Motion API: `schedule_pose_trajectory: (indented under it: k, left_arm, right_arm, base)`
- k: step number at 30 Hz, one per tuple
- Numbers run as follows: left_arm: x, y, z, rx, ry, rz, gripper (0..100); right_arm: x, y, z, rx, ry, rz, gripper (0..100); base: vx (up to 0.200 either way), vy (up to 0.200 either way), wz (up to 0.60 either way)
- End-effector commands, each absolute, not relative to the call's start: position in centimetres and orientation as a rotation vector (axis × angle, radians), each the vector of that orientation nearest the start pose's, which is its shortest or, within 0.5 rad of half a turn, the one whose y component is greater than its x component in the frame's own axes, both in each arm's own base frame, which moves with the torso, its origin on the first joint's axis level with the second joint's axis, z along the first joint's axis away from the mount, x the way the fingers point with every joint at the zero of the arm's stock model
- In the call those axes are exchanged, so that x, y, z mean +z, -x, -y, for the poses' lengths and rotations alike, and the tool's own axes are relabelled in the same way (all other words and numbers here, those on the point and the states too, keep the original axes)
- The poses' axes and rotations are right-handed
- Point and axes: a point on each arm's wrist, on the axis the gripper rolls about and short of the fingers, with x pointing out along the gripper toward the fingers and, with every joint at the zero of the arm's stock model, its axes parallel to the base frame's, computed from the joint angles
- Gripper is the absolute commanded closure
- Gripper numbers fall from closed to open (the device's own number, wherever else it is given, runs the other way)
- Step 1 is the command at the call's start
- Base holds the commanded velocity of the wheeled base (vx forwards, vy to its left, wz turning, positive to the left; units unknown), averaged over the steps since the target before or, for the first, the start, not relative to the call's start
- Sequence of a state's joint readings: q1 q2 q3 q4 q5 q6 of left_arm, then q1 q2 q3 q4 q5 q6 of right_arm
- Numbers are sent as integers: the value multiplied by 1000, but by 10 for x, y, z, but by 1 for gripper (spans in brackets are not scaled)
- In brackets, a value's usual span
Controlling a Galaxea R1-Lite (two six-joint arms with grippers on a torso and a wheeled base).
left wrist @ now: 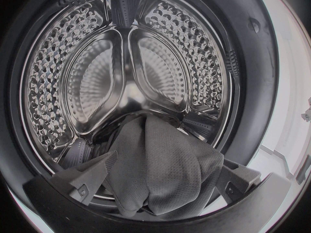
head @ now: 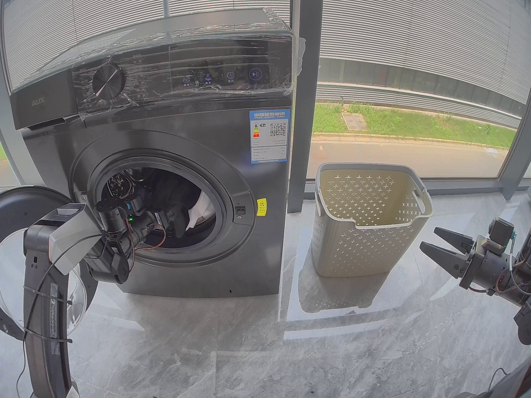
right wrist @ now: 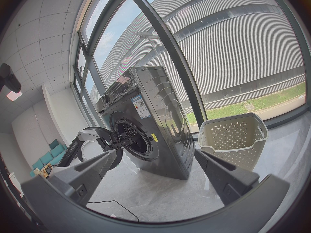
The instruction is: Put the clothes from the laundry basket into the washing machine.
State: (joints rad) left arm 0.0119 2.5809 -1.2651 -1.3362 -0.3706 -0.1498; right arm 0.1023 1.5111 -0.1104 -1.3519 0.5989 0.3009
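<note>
Front-loading washing machine (head: 221, 139) with its round door (head: 16, 211) swung open, and a cream perforated laundry basket (head: 370, 250) on the floor just beside it, along the window wall. No clothing is visible in the basket. The left pincer (left wrist: 167, 165) is inside the mouth of the steel drum (left wrist: 97, 81), fingers spread wide. A grey mesh garment (left wrist: 168, 172) is heaped between them at the drum's front lip and appears released rather than clamped. A white cloth (head: 203, 208) lies deeper inside. The garment is probably light, limp and slightly grippy, since its fine perforated knit folds under its own weight. It offers no rigid edge, so a pinch on the raised fold at the top of the heap would likely hold best. A trailing hem could catch on the dark door seal. The right pincer (head: 442, 247) hangs above the floor on the far side of the basket, fingers apart and empty. The floor (head: 221, 349) is polished grey stone tile, glossy and likely slick. Floor-to-ceiling glazing (head: 415, 56) stands behind both things, with bright daylight.
</note>
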Motion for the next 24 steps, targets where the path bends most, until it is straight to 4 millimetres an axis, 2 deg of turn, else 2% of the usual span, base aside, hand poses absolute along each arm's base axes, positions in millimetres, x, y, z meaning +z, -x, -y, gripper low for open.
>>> schedule_pose_trajectory:
  k: [1,7,13,19,24]
  left_arm:
    - [7,-478,2,-359,143,5,0]
    - [7,-502,3,-361,126,96,0]
    - [21,-520,9,-377,108,201,0]
    - [11,-528,9,-371,110,187,0]
    - [14,-528,8,-361,114,169,0]
  right_arm:
    - [135,-182,-32,688,-301,-155,0]
    - [135,-182,-32,688,-301,-155,0]
    - [135,-182,-31,688,-301,-155,0]
    - [135,-182,-32,689,-299,-153,0]
    - [135,-182,-32,688,-301,-155,0]
  base:
    - [0,0,0]
    - [0,0,0]
    - [0,0,0]
    - [0,0,0]
    - [0,0,0]
